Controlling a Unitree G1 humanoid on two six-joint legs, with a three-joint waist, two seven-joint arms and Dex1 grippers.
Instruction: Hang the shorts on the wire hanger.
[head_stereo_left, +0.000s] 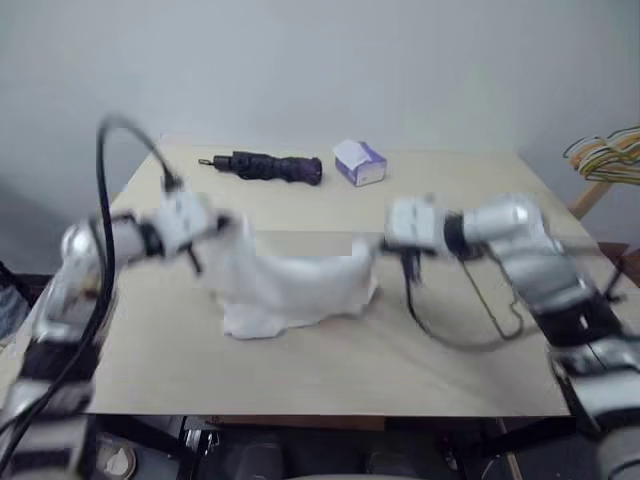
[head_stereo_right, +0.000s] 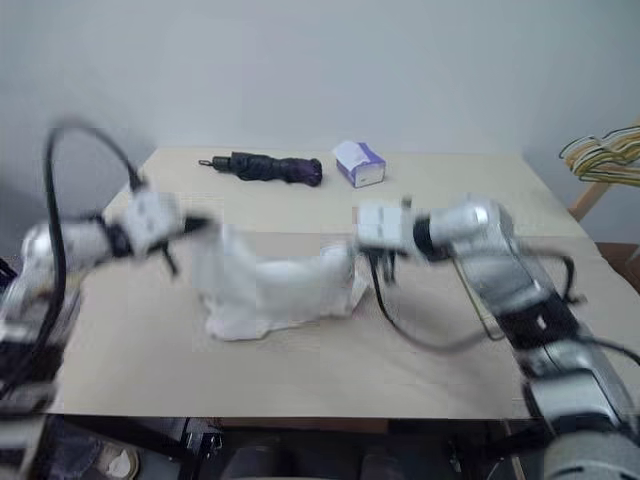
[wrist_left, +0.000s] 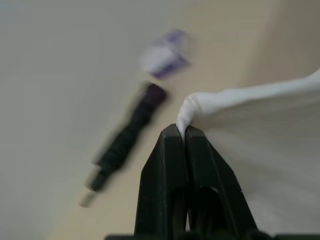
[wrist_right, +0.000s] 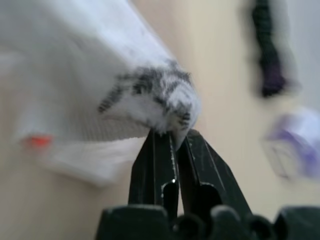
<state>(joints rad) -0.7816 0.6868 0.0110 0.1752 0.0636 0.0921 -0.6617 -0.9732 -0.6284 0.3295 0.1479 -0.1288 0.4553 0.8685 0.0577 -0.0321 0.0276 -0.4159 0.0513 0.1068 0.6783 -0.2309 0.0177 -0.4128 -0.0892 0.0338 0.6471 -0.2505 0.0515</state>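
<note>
The white shorts (head_stereo_left: 290, 280) hang stretched between my two grippers, and their lower part rests bunched on the table (head_stereo_left: 300, 380). My left gripper (wrist_left: 181, 131) is shut on one gathered corner of the shorts at the left. My right gripper (wrist_right: 172, 137) is shut on the opposite edge, where the fabric carries black marks and a small red mark shows nearby. The thin wire hanger (head_stereo_left: 455, 343) curves over the table just below my right gripper (head_stereo_left: 378, 240) and forearm. I cannot tell whether the hanger touches the shorts.
A black folded umbrella (head_stereo_left: 265, 166) and a white-and-purple tissue box (head_stereo_left: 360, 162) lie at the back of the table. A bunch of yellow, green and white hangers (head_stereo_left: 605, 155) hangs beyond the table's right edge. Bare tabletop lies in front of the shorts.
</note>
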